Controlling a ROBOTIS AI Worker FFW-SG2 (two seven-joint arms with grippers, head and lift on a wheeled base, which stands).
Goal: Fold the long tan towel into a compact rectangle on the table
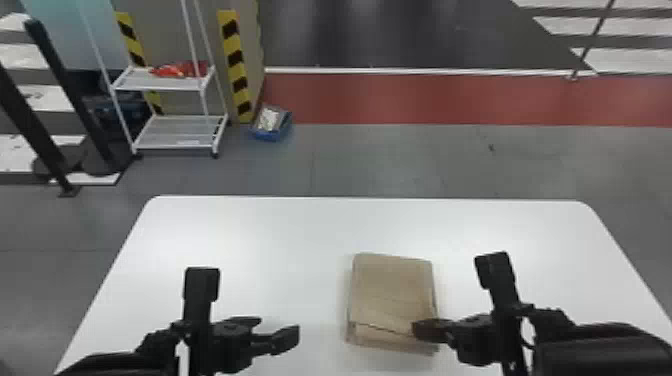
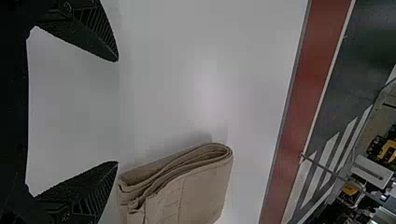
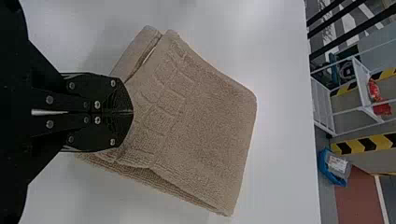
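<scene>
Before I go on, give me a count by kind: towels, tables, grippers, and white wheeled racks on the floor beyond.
Towels: 1, the tan towel, folded into a stack
Tables: 1, the white table
Grippers: 2, the left gripper open, the right gripper shut
White wheeled racks: 1, the rack beyond the table, to the left
Total: 5

A folded tan towel (image 1: pixel 392 292) on a white counter (image 1: pixel 250 240); right tool (image 1: pixel 421 330) at its near right corner, left tool (image 1: pixel 278 330) apart from it, fingers spread. Beyond, a white wheeled rack (image 1: pixel 175 132).
</scene>
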